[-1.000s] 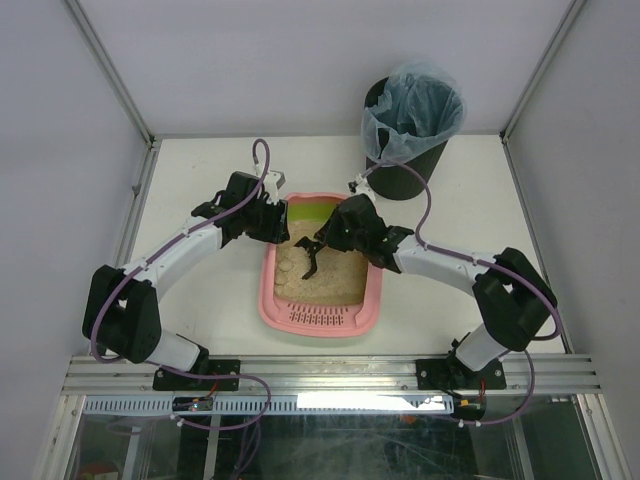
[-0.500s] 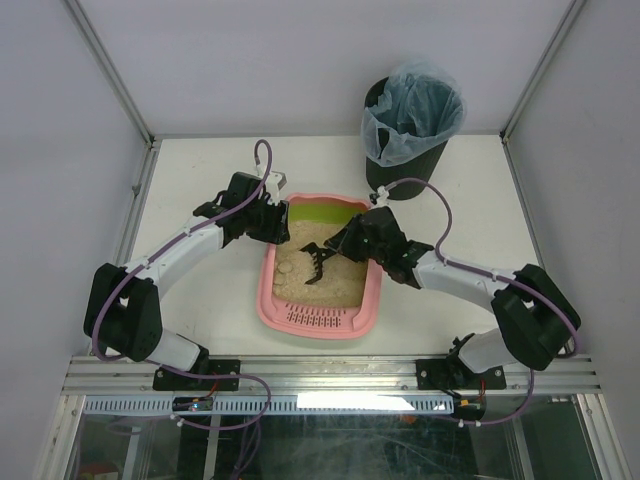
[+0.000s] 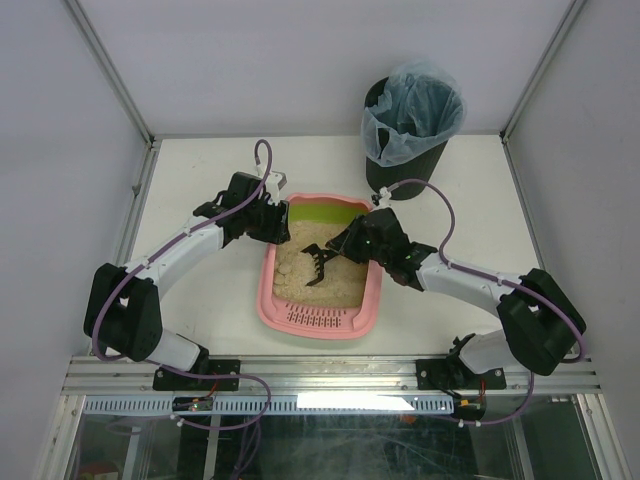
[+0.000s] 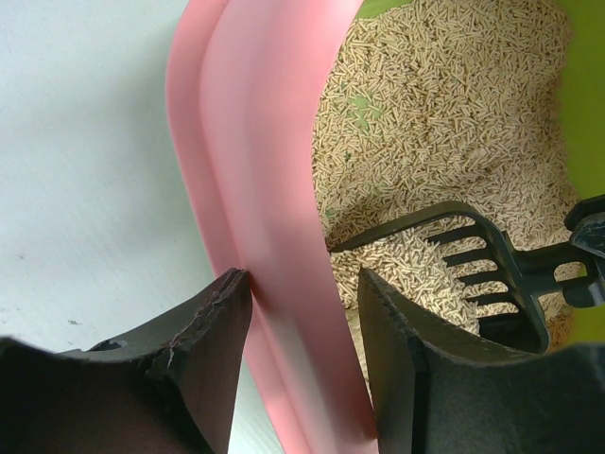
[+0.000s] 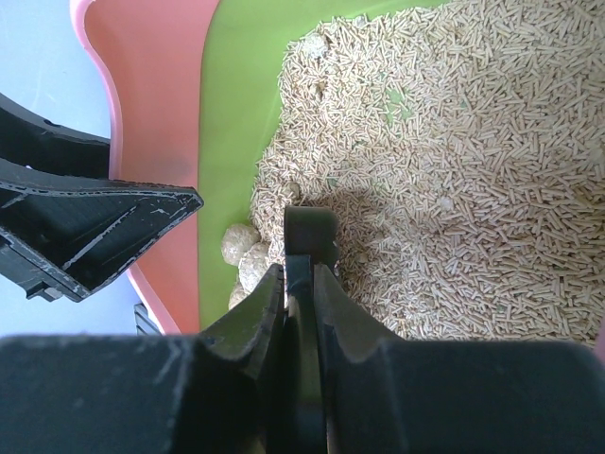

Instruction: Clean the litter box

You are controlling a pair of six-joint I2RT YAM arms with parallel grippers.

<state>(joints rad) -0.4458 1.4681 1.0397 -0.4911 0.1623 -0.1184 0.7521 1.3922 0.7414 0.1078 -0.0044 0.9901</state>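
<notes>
The pink litter box (image 3: 318, 318) lies in the middle of the table, its lime-green end far and its slotted rim near, with beige pellet litter (image 5: 454, 170) inside. My left gripper (image 3: 276, 226) straddles its left wall (image 4: 255, 170), jaws part open around it (image 4: 302, 312). My right gripper (image 3: 346, 246) is shut on the handle (image 5: 310, 232) of the black slotted scoop (image 3: 316, 263). The scoop head (image 4: 463, 270) rests in the litter with pellets on it. Round pale clumps (image 5: 244, 255) lie by the green wall, just left of the handle.
The black round bin (image 3: 405, 130) with a bluish bag stands at the back right, beyond the box. The left gripper's black body (image 5: 95, 222) sits over the box's rim close to the scoop. White walls enclose the table.
My right arm has drawn back to the right, and the scoop has slid a little to the right and nearer in the litter. The left gripper stays on the box wall.
</notes>
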